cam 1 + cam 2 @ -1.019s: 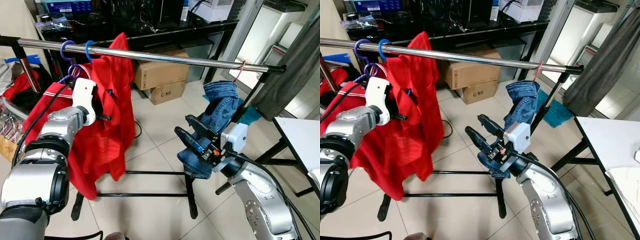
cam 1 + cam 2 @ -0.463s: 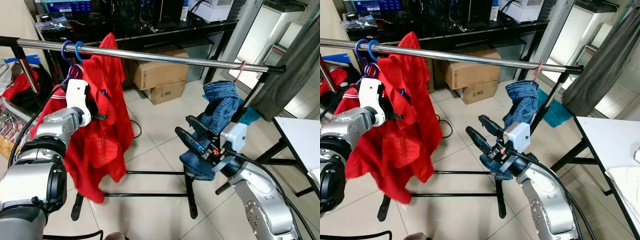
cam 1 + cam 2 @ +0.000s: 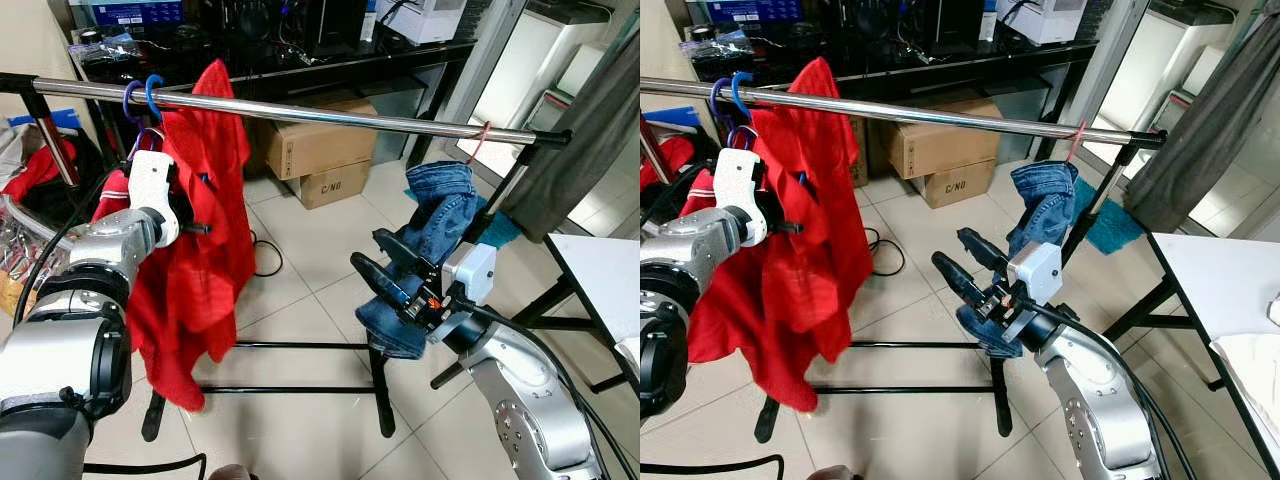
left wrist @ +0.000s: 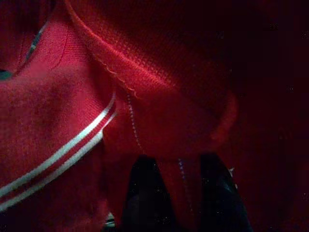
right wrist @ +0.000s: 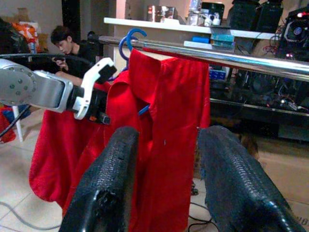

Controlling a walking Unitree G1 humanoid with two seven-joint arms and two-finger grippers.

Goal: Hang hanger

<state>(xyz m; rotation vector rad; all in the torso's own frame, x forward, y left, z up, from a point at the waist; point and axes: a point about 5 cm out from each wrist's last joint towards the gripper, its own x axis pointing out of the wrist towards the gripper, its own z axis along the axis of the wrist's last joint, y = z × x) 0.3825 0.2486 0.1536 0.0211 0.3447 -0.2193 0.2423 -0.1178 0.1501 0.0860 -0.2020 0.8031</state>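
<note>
The blue hanger (image 3: pixel 152 92) with the red shirt (image 3: pixel 205 220) has slid left along the rail (image 3: pixel 330 112), now right beside the purple hanger (image 3: pixel 130 98). Left gripper (image 3: pixel 200 228) jaws are pinched on shirt fabric. Right gripper (image 3: pixel 385 268) is spread wide, empty. Looks basically hung, just needs letting go.
</note>
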